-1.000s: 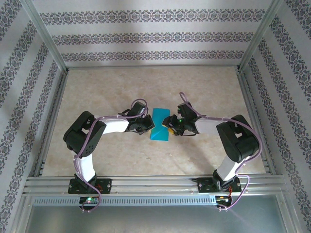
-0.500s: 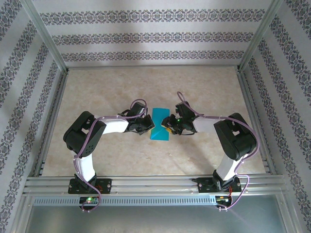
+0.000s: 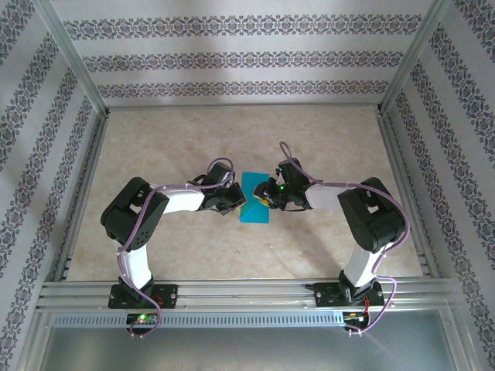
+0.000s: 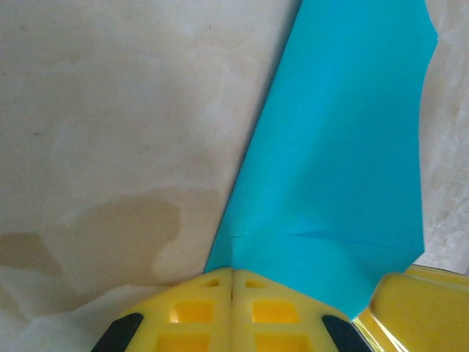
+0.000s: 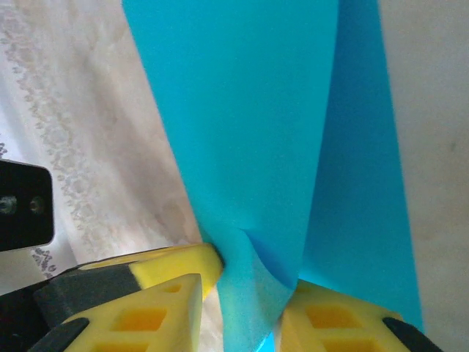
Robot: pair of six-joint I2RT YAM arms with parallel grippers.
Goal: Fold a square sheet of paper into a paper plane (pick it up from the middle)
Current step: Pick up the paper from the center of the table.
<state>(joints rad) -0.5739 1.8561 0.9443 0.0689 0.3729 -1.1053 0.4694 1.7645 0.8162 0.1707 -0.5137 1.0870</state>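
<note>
teal paper [image 3: 254, 207], folded, creased, partly lifted

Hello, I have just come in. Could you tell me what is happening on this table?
Two robot arms are working on a thin teal-blue paper sheet, already partly folded, in the middle of a beige marble-patterned table. The left gripper is shut, its yellow fingers together at the paper's left edge. The right gripper reaches in from the other side; its yellow fingers stand on either side of a raised flap of the paper, with a gap between them.
</note>
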